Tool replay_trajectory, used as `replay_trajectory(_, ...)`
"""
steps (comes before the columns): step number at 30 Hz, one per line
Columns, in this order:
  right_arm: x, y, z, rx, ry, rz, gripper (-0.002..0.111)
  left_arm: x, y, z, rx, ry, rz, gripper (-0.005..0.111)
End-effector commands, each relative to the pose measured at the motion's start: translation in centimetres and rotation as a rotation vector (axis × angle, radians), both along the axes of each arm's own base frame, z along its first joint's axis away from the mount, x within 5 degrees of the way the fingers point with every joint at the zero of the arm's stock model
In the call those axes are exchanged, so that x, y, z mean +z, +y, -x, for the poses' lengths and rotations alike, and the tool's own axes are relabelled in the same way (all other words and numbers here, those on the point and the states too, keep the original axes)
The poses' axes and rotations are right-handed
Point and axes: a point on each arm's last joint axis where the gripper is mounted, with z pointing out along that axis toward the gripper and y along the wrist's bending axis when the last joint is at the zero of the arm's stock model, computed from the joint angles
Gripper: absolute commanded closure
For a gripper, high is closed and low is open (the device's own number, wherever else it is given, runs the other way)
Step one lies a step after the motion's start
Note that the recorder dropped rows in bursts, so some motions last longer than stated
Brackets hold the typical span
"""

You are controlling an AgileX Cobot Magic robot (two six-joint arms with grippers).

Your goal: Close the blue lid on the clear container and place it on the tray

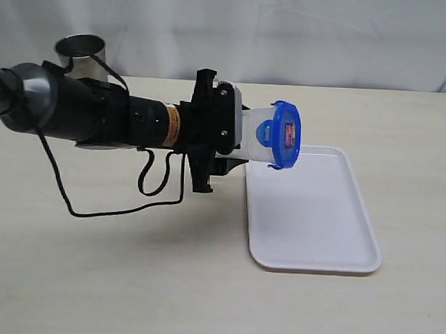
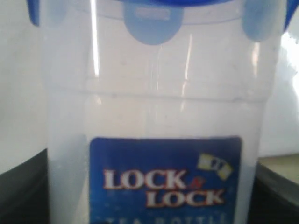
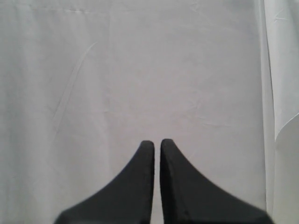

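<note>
Exterior view: left claw (image 1: 243,138) clamped around lidded clear container (image 1: 260,135) near tray (image 1: 317,215); right claw (image 3: 157,144) pressed together.

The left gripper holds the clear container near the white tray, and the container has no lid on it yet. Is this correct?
Not quite: the blue lid already sits on the clear container, as the exterior view shows. The rest stands: the left gripper holds it near the tray.
</note>
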Motion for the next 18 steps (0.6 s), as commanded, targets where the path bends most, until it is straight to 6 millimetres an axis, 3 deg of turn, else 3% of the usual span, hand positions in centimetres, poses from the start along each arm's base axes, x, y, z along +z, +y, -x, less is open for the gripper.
replay_trajectory(1,0.1,0.1,0.1,0.004,-0.003,0.001,0.104,1.5,-2.3,0.2,0.001,-0.123,-0.143,0.107)
replay_trajectory(9,0.1,0.1,0.1,0.004,-0.003,0.001,0.104,0.1,-5.7,0.4,-0.12,-0.348,-0.574,0.107)
replay_trajectory(18,0.1,0.1,0.1,0.004,-0.003,0.001,0.104,0.1,-6.8,0.6,-0.235,-0.492,-0.673,0.107)
